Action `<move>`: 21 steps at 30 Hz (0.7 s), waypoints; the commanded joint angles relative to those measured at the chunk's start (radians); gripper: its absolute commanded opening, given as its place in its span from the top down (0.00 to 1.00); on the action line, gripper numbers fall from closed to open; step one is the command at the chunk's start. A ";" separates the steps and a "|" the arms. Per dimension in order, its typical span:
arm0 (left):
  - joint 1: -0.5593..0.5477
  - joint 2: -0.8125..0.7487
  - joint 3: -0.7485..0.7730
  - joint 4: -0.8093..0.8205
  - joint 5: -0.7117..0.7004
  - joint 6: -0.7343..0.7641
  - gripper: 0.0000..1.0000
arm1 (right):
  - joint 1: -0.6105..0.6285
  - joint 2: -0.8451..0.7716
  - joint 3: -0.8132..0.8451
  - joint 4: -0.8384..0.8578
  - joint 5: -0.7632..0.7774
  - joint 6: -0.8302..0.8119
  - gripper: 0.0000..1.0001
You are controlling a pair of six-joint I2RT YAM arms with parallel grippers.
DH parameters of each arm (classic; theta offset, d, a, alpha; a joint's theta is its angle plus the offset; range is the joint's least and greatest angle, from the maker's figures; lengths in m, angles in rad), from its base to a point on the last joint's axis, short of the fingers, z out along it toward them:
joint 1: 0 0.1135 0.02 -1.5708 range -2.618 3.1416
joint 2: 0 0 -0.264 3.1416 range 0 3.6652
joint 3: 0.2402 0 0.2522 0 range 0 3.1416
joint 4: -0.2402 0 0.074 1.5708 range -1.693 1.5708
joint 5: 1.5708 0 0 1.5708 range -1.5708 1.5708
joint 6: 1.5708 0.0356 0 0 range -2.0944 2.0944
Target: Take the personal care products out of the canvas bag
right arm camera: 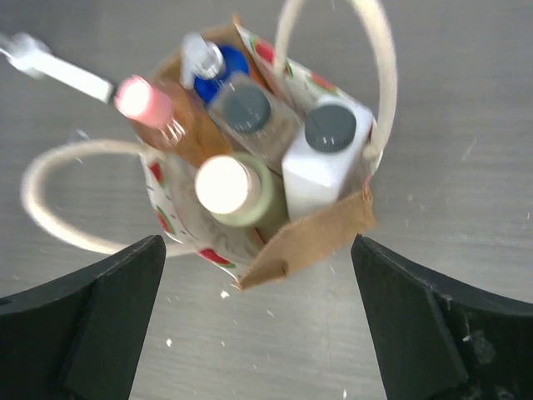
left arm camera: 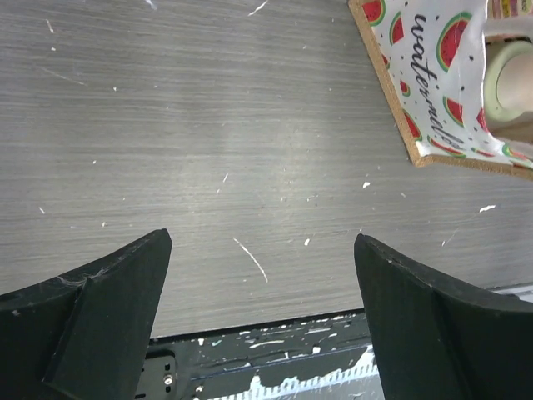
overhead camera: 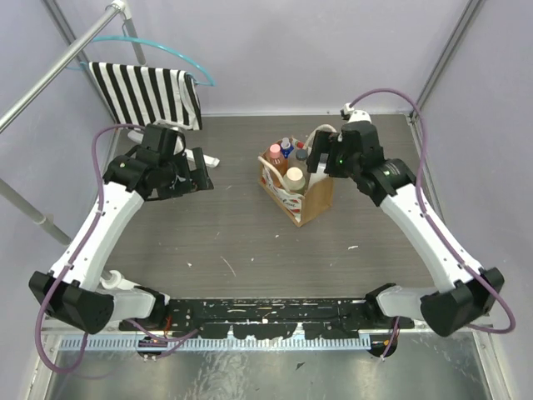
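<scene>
Poised over the canvas bag [right arm camera: 325, 227] with right claw [right arm camera: 256, 250] spread wide, empty.
Drop straight onto the white bottle [right arm camera: 321, 162] just ahead, nearer the right-hand finger; straddle its flat sides, avoid the loop handle [right arm camera: 385, 75], lift vertically. Park left claw [left arm camera: 262, 242], equally spread, clear, bag ahead-right of it.

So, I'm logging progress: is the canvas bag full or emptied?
Full: the white bottle, the olive bottle and others stand upright inside the canvas bag.

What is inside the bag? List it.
A pink bottle, blue bottle, grey-capped bottle, white bottle and olive bottle. Their lower parts and the bag floor are hidden.
</scene>
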 commanded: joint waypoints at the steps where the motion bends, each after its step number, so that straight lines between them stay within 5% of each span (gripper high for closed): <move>1: -0.031 -0.091 0.003 -0.035 -0.057 0.011 0.01 | -0.006 0.015 0.002 -0.036 -0.057 -0.027 0.00; 9: -0.040 -0.116 0.007 -0.039 -0.068 0.033 0.01 | -0.039 0.046 -0.037 0.028 -0.137 0.001 0.00; 21: -0.083 -0.109 -0.035 0.013 -0.035 -0.009 0.01 | -0.054 0.311 0.082 0.062 -0.025 -0.018 0.11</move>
